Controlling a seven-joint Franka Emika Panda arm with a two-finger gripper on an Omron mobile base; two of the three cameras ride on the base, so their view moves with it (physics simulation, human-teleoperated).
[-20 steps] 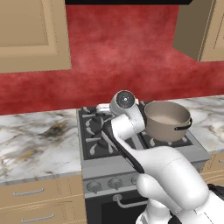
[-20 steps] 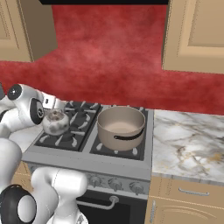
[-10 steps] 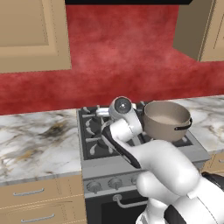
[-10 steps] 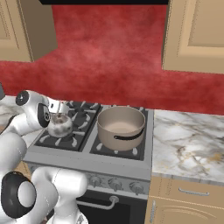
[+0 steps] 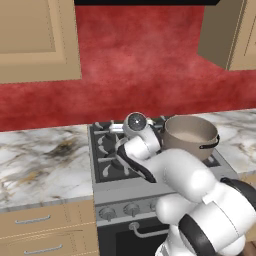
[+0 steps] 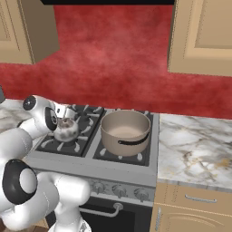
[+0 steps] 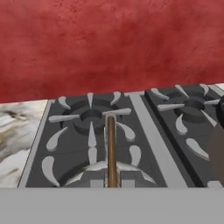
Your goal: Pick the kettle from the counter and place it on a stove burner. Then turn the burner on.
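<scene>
Over the last second the arm has swung the kettle (image 6: 67,129) farther back over the left side of the stove (image 6: 136,165). The kettle now sits lower, close over the grate (image 6: 59,144) of the front-left burner (image 7: 92,117).

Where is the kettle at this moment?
In the right base view, the kettle sits over the stove's front left burner, left of the tan pot, beside the robot's wrist.

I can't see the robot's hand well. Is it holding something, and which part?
Yes, the kettle, by its thin upright handle. In the hand view the handle rises between the gripper's fingers, above the stove.
</scene>
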